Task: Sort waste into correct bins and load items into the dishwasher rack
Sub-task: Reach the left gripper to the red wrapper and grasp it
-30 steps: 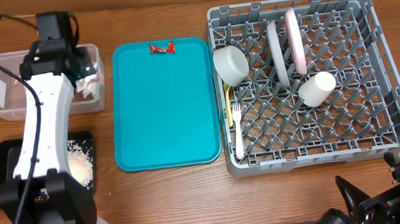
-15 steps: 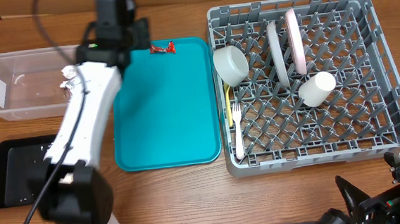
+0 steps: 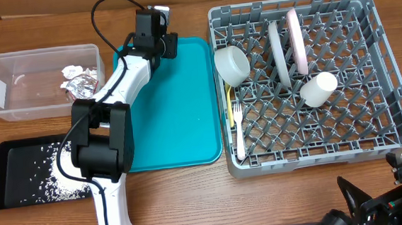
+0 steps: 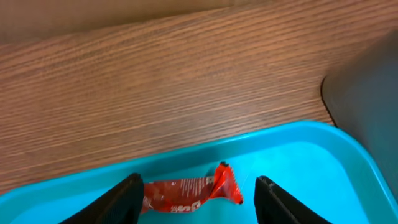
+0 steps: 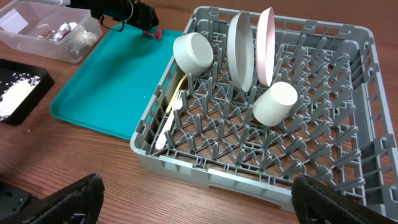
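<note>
One rack (image 3: 300, 164) sits on the worktop's right side, and its load matches half a second ago: two plates (image 3: 278, 54) on edge, one bowl (image 3: 232, 65), one cup (image 3: 318, 89) on its side, and one fork (image 3: 238, 131) beside one spoon (image 3: 229, 103) at the left wall. One teal tray (image 3: 173, 114) lies left of the rack. The left arm (image 3: 124, 79) has swung right from the tub to the teal tray's far edge. The one tub (image 3: 41, 54), with crumpled waste (image 3: 78, 80) in its right end, and the one black tray (image 3: 7, 176) with grains (image 3: 60, 182) are now less covered by the arm. The left jaws stand apart on either side of the single red wrapper (image 4: 186, 191), which lies flat on the teal tray near its far rim. The right jaws are spread wide, high over the near worktop edge.
</note>
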Controlling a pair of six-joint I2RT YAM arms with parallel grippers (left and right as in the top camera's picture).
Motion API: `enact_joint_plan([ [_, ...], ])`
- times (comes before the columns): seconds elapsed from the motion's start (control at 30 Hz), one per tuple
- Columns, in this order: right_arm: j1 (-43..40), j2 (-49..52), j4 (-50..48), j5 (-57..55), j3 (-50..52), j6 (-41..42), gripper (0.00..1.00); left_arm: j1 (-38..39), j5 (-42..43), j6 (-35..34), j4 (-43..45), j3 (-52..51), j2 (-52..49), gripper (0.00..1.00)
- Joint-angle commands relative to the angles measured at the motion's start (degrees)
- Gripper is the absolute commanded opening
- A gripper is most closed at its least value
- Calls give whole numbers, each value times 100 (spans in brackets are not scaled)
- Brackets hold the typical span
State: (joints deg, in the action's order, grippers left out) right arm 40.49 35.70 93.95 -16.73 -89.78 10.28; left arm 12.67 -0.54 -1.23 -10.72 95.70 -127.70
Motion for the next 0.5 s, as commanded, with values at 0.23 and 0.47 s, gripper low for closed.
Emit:
enact_joint_plan([
  [0.23,-11,15,-28,-35,-22,2,100,-24,354,302,-35,13,-518,51],
  [0.47,-11,15,-28,-35,-22,2,100,-26,352,407,-68,13,-592,40],
])
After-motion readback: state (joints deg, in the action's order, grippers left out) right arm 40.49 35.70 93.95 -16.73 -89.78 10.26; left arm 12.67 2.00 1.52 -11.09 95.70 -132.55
